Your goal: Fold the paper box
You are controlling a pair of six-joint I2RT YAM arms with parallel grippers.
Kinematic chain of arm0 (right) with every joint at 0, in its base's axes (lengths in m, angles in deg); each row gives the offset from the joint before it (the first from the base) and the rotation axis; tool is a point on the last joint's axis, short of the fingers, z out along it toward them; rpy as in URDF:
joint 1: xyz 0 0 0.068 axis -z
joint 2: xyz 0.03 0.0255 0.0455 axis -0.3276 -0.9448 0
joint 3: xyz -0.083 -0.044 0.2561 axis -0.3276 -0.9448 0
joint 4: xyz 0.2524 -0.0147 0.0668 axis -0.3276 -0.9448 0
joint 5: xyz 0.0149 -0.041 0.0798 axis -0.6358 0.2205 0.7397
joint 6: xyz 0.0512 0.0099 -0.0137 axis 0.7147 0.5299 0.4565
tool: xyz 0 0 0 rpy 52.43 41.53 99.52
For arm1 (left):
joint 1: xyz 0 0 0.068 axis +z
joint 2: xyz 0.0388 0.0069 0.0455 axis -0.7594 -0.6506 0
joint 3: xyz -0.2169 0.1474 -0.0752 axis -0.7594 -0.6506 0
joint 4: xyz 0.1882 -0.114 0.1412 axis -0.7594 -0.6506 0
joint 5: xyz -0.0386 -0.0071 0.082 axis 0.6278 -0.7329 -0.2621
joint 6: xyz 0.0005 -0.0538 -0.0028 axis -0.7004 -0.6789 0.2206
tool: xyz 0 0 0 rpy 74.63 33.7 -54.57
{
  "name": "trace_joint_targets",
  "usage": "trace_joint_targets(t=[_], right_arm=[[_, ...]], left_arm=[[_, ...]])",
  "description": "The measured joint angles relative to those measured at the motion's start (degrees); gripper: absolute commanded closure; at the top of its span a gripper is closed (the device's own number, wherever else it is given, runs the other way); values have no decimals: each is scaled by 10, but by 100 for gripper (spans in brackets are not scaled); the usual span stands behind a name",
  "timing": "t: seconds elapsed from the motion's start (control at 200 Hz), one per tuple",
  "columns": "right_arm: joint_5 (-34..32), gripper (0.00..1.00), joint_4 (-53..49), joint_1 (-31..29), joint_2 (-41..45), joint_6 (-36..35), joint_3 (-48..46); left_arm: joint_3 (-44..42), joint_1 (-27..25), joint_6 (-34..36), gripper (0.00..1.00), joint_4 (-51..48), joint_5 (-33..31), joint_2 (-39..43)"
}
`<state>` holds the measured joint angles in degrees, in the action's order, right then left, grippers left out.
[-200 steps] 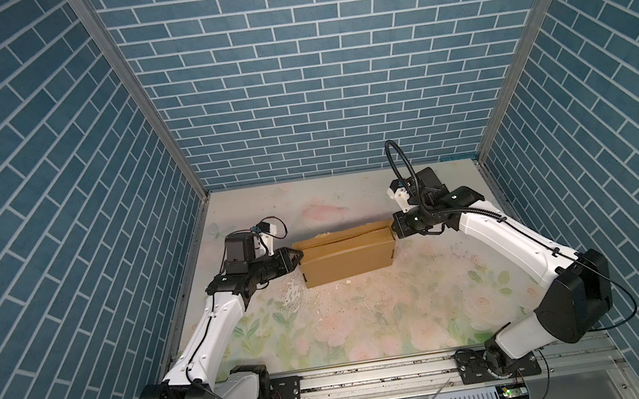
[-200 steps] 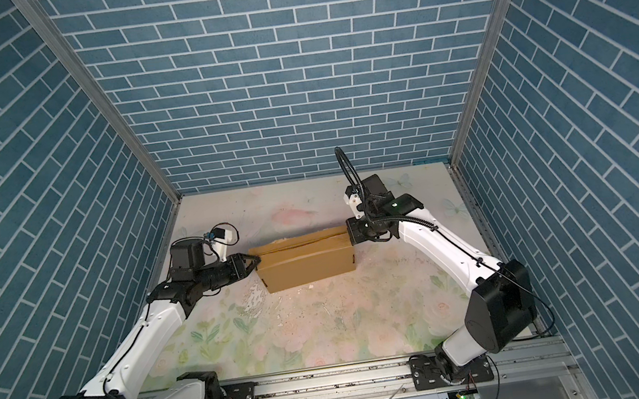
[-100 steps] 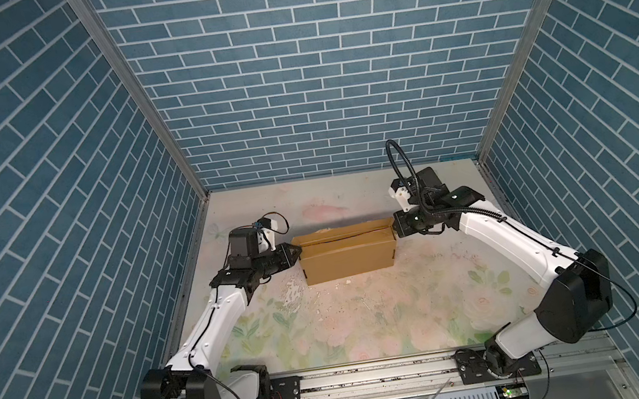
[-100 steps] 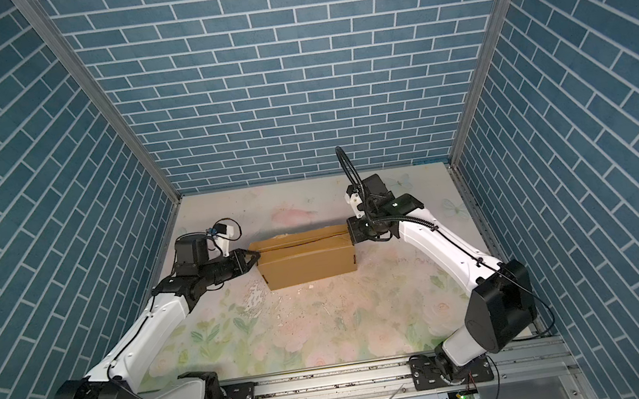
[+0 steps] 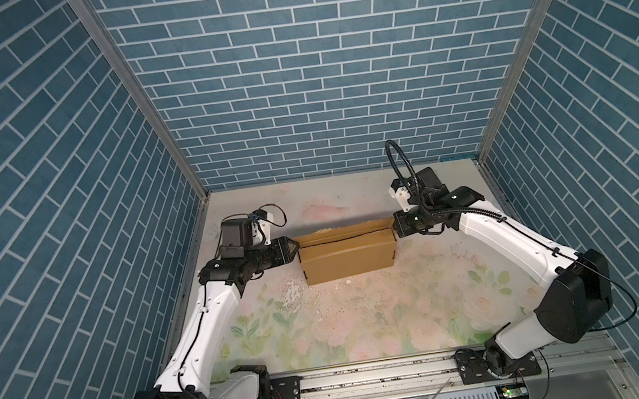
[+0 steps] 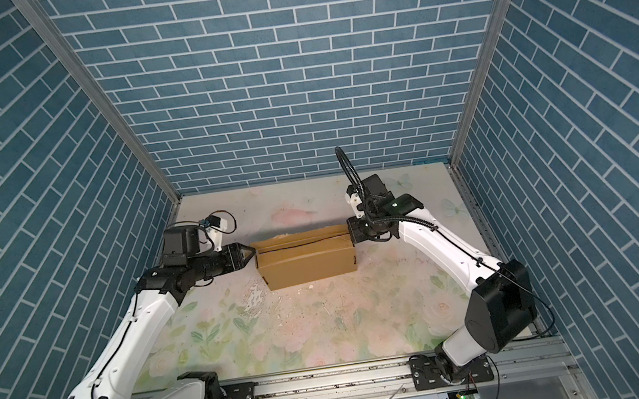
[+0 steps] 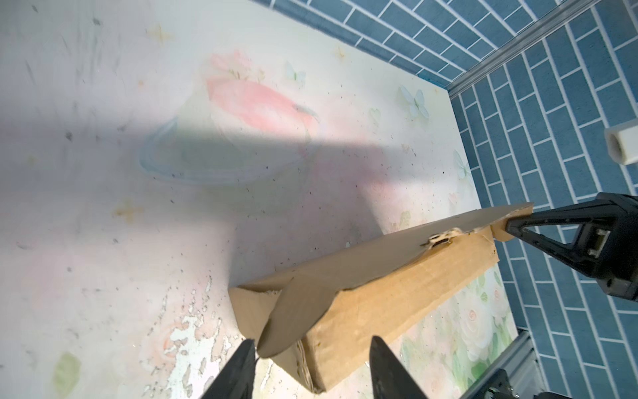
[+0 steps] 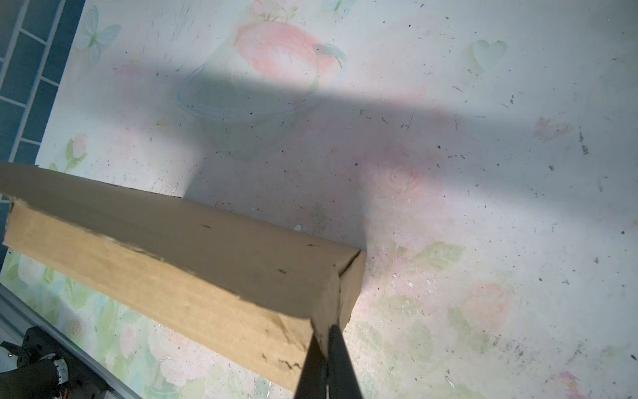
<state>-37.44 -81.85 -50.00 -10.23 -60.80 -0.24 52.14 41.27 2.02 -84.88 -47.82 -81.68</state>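
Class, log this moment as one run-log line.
paper box: lid ajar | left tool: open around its end flap | right tool: shut on its opposite corner

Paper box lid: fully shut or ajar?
Ajar. On the paper box, a dark gap runs under the lid, and the end flap sticks out untucked.

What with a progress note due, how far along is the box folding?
Done: the paper box stands formed, walls up, lid lowered over it. In hand: the right gripper pinches the lid's corner; the left gripper is open around a loose lid flap. Left: tuck that flap and close the gap under the lid.
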Motion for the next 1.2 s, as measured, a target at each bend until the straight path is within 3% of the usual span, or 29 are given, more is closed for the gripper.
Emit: trace_joint_targets(t=[0.34,0.76,1.2], right_arm=[[2,100,0,0,0,3,0],[2,100,1,-2,-1,4,0],[0,100,1,-4,0,11,0]], left_arm=[[50,-14,62,64,-68,-23,-49],[64,-20,75,87,-89,-28,-67],[56,-38,44,94,-54,-17,-78]])
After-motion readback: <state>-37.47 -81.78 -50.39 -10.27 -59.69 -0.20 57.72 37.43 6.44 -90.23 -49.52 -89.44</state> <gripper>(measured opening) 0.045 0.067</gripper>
